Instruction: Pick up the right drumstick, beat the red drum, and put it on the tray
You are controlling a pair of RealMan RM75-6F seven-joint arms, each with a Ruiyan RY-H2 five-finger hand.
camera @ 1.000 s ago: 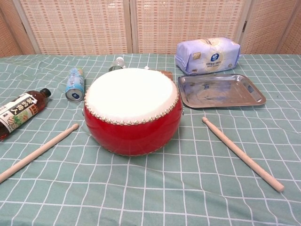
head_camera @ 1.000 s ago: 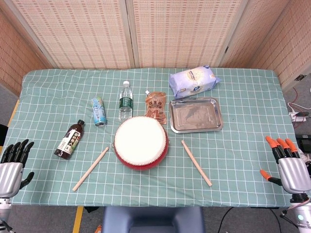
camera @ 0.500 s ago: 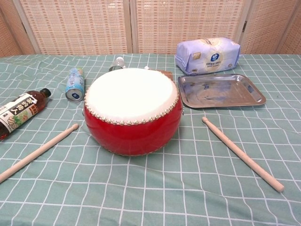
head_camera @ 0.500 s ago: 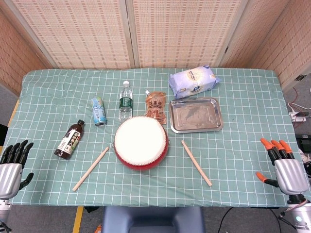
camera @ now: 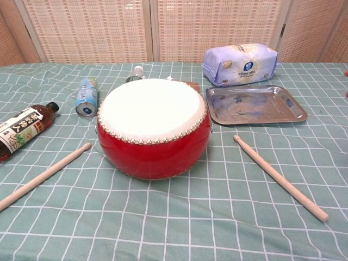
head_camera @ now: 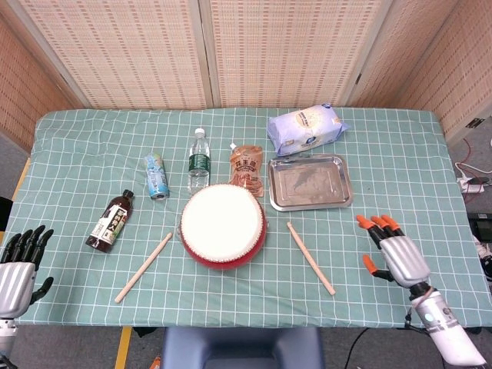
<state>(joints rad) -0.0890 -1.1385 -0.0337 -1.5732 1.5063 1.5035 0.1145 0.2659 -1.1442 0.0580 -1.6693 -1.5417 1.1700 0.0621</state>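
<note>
Red drum (head_camera: 223, 227) with white skin seen at centre of green checked tablecloth (head_camera: 384, 177). Right drumstick (head_camera: 310, 258) laid flat on cloth, just right of drum, untouched. Metal tray (head_camera: 310, 183) placed behind drumstick, beside drum. Right hand (head_camera: 392, 254) shown above cloth, right of drumstick and apart from it, orange-tipped fingers spread, nothing held. Left hand (head_camera: 17, 261) seen off table's left edge, black fingers apart, nothing held. Second drumstick (head_camera: 144, 267) laid left of drum.
</note>
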